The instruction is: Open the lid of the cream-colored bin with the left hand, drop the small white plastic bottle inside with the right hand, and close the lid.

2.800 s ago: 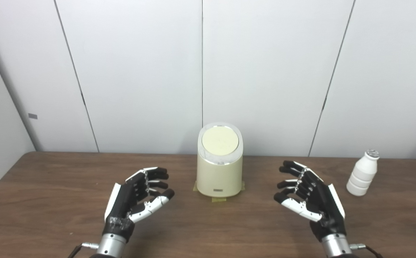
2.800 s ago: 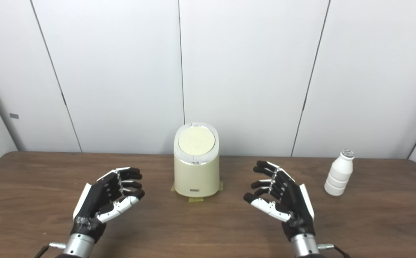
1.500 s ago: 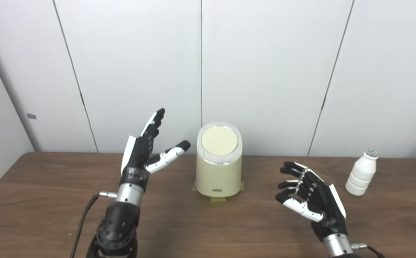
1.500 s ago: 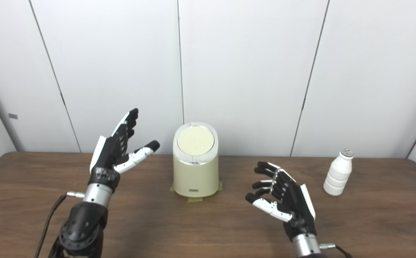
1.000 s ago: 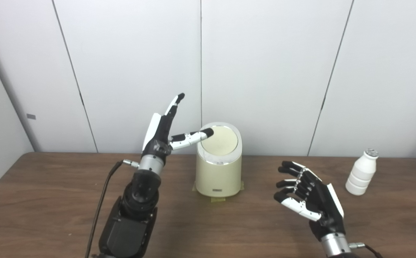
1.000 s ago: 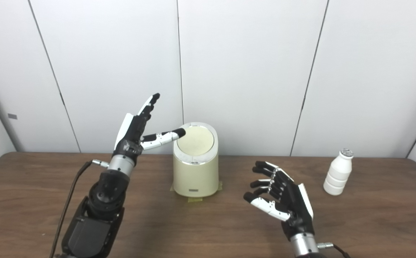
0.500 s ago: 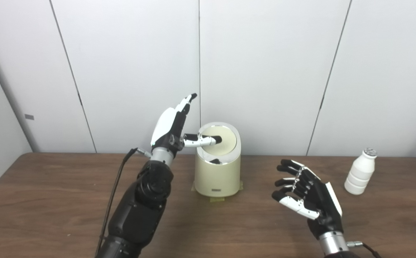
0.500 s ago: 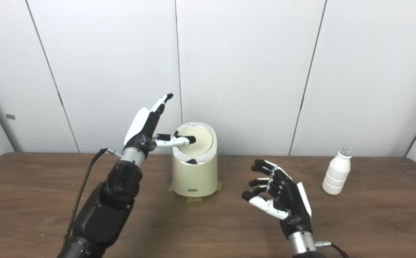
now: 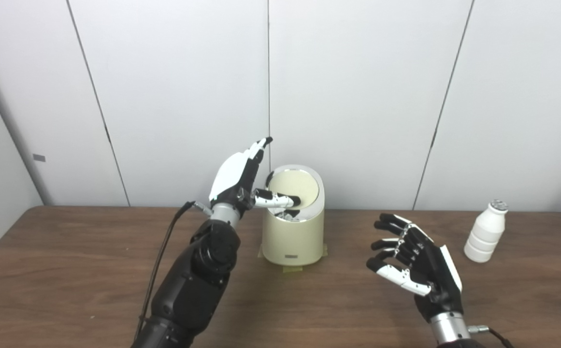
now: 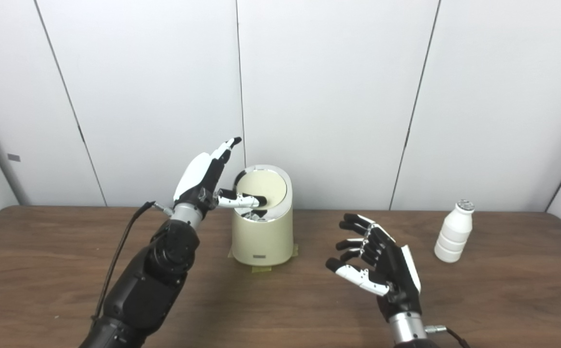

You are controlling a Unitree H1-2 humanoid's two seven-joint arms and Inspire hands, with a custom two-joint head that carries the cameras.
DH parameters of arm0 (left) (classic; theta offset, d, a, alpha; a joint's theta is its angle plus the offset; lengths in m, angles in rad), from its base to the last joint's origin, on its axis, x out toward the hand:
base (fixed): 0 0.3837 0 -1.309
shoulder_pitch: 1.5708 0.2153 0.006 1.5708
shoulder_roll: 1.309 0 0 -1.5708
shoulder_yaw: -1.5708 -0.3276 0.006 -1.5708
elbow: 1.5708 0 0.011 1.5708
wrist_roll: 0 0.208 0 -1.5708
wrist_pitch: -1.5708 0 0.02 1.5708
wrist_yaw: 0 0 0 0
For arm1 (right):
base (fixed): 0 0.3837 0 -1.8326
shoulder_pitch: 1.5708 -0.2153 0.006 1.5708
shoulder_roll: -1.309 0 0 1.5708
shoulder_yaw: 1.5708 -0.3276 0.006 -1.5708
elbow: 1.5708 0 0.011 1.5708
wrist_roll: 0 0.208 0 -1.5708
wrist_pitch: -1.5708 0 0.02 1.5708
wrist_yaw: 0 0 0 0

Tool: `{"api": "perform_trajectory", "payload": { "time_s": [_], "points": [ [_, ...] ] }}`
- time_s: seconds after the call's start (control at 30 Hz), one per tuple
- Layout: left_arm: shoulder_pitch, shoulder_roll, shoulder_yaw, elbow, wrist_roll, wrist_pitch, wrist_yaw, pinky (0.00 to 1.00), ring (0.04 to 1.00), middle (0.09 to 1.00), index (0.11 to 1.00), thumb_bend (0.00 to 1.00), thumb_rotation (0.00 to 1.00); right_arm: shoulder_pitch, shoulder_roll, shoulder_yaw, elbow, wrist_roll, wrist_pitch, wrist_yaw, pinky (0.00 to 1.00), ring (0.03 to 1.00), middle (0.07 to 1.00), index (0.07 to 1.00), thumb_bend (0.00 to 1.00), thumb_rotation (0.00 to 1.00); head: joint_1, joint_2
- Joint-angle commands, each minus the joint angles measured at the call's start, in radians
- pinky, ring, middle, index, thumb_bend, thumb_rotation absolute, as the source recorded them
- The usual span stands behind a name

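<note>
The cream-colored bin (image 9: 292, 227) stands on the brown wooden table (image 9: 67, 270), near its far edge and close to the white panelled wall (image 9: 357, 96). Yellow tape (image 9: 294, 268) shows at the bin's base. The left hand (image 9: 241, 176) is raised just left of the bin's top, fingers straight and together, pointing up; its thumb (image 9: 280, 199) reaches sideways over the rim and lies across the lower front of the round lid (image 9: 295, 187). The lid looks tilted, with a dark reflection of the hand showing in the shiny rim at its front edge. This hand grasps nothing. The right hand (image 9: 418, 263) hovers above the table to the right of the bin, well apart from it, palm turned inward, fingers spread and curled, empty. The small white plastic bottle (image 9: 485, 232) stands upright on the table, far right of the bin, beyond the right hand and untouched.
</note>
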Motion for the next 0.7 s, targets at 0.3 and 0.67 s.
{"api": "perform_trajectory", "payload": {
  "time_s": [0.3,0.67],
  "points": [
    [-0.063,0.043,-0.111,-0.023,0.21,0.118,0.008,0.95,1.0,1.0,1.0,0.81,0.01,-0.045,0.001,-0.006,-0.029,0.006,-0.035,-0.004,0.43,0.559,0.718,0.72,0.79,0.24,0.0,0.006],
    [-0.069,0.071,-0.199,-0.031,0.344,0.189,-0.024,0.9,1.0,1.0,1.0,0.8,0.0,-0.045,-0.001,-0.005,-0.028,0.008,-0.039,-0.001,0.43,0.56,0.72,0.721,0.79,0.25,-0.002,0.01]
  ]
}}
